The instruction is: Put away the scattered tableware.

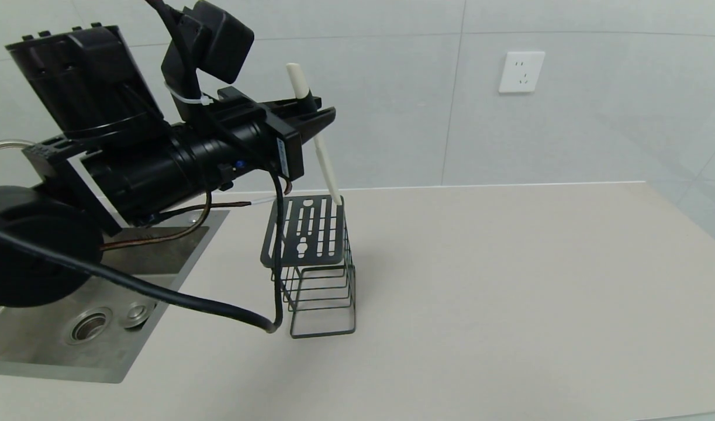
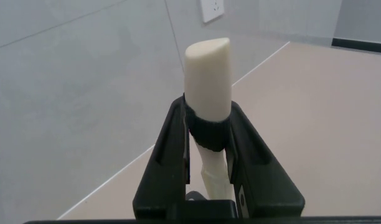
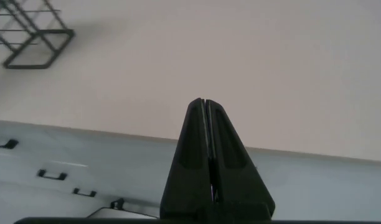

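A: In the near foreground, the left hand (image 1: 310,114) has its fingers clamped on the white utensil (image 1: 328,169). It grips the thicker upper part, and the blunt top pokes out above the fingers.

B: How will it handle?

A: I judge it light, stiff and smooth, so a loose grip could let it slip or swing. The hold high on the thick part looks sound. It hangs nearly upright, leaning a little.

B: And its lower end?

A: Just beyond the hand, the thin end meets the far top corner of the wire rack (image 1: 322,286). The rack stands on the desk (image 1: 509,292) beside the sink (image 1: 35,356). I cannot tell whether the tip is inside the rim or only touching it.

B: The right hand?

A: The right hand (image 3: 205,109) has its fingers pressed together on nothing. It is above the desk, well apart from the rack. Farthest back, a wall socket (image 1: 521,71) sits on the tiled wall.
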Tool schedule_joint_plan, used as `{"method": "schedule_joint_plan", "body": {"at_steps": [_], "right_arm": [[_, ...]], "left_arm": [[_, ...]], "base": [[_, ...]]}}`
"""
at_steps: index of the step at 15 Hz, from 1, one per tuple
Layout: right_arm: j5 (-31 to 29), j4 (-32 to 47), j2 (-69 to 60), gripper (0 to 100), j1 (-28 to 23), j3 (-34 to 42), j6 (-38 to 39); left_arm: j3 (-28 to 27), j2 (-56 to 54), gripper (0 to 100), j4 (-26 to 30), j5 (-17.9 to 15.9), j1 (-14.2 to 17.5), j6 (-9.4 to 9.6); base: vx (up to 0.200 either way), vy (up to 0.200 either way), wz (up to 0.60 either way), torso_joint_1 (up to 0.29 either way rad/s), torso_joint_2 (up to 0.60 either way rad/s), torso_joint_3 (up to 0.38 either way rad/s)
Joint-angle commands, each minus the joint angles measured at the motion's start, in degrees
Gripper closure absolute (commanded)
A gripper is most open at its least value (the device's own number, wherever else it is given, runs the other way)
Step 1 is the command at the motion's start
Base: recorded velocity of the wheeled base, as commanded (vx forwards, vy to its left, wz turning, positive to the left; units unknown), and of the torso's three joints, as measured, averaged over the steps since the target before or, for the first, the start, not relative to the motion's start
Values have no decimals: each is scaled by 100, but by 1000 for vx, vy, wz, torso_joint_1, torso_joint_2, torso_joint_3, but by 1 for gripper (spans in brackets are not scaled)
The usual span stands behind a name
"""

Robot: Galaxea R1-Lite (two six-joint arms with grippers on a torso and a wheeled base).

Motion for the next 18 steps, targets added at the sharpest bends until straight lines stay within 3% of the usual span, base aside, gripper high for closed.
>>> {"method": "schedule_joint_plan", "body": {"at_steps": [1,2,4,7,12,13,14,15,18], "right_arm": [[105,-52,171,100,-402,0,-354],[149,-34,171,100,-429,0,-565],[211,-25,-101,100,-1000,0,-750],[422,-52,-391,100,-912,0,-776],[290,-52,-383,100,-921,0,-741],[281,-43,-391,100,-921,0,-723],[281,-34,-391,100,-921,0,-671],[281,-34,-383,100,-921,0,-627],[290,-34,-383,100,-921,0,-635]], "left_arm": [[20,-31,100,-5,-8,59,-1],[99,-67,100,-5,-16,103,-1],[275,-137,100,-14,-16,112,-1],[301,-128,100,-14,-16,103,-1],[363,-119,100,-128,-43,50,8],[354,-84,100,-128,-183,24,8],[336,-40,100,-128,-236,24,34],[275,48,100,-163,-245,24,218],[90,109,100,-163,-219,59,271]], "base": [[0,0,0,0,0,0],[0,0,0,0,0,0],[0,0,0,0,0,0],[0,0,0,0,0,0],[0,0,0,0,0,0],[0,0,0,0,0,0],[0,0,0,0,0,0],[0,0,0,0,0,0],[0,0,0,0,0,0]]}}
